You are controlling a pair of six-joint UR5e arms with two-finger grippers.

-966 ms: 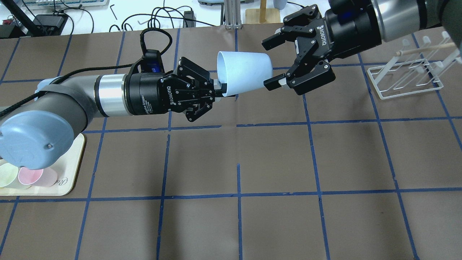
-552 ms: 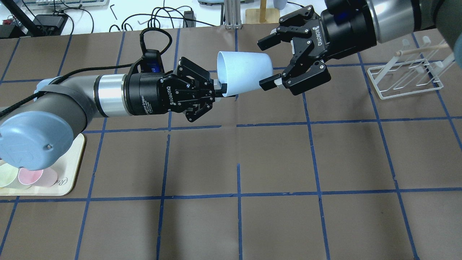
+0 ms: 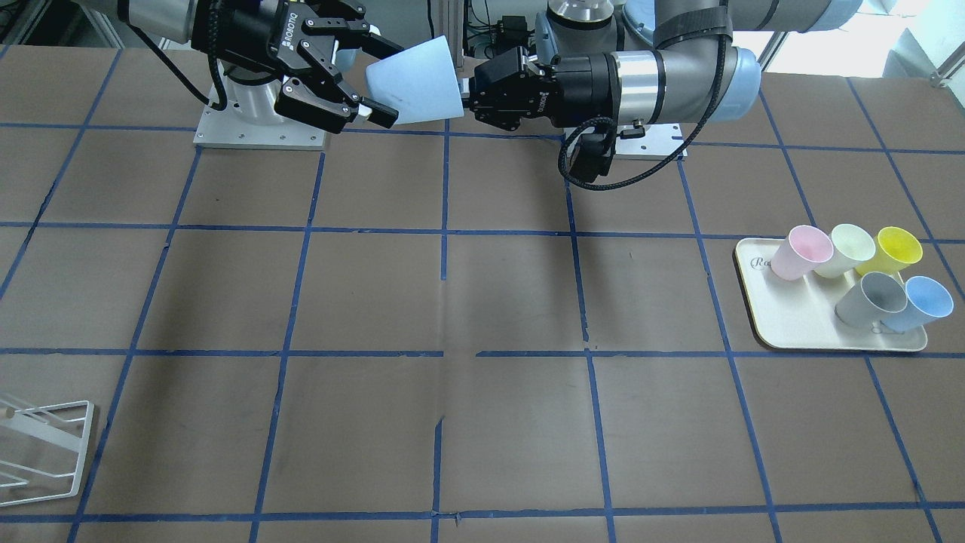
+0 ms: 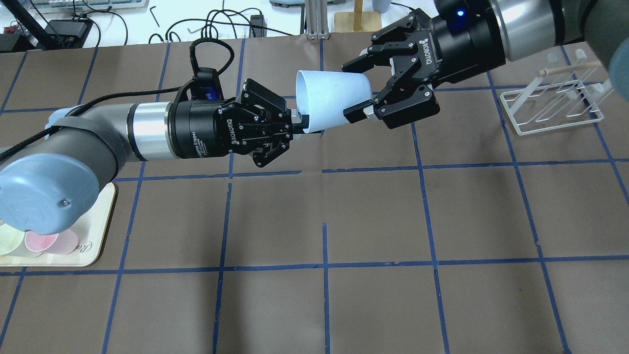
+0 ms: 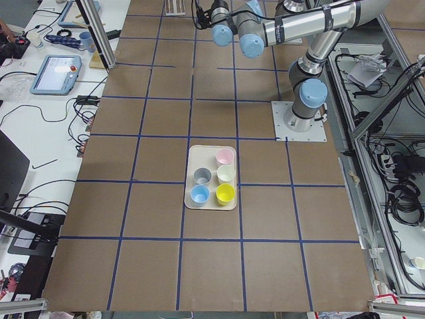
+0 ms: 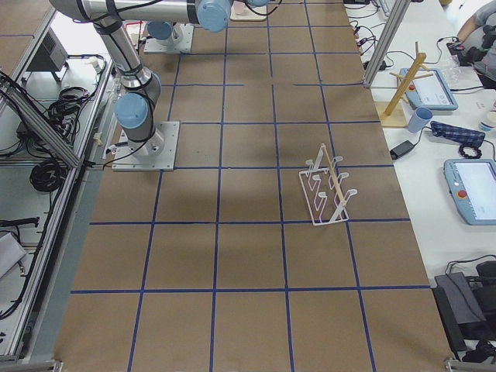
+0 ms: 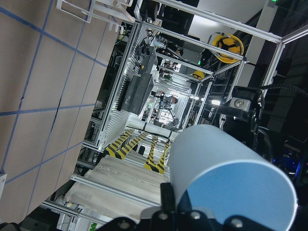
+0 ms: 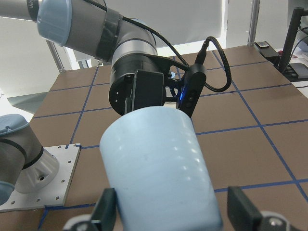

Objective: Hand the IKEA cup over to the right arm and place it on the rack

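Pinching one blue cup (image 4: 334, 98) by the rim is the left tool (image 4: 301, 121); the right tool (image 4: 352, 88), spread, straddles its base. Five other cups (image 3: 867, 298) crowd one tray (image 3: 791, 326); one rack (image 3: 47, 449) sits half cut off.

Robotics lab; grid-taped table (image 4: 373, 211), teach pendant (image 5: 58, 72), aluminium framing (image 6: 385, 39), loose cables (image 4: 216, 22)

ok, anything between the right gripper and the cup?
Nothing visible. The open right gripper straddles the base end of the IKEA cup, with gaps on both sides; the left gripper pinches the rim at the opposite end.
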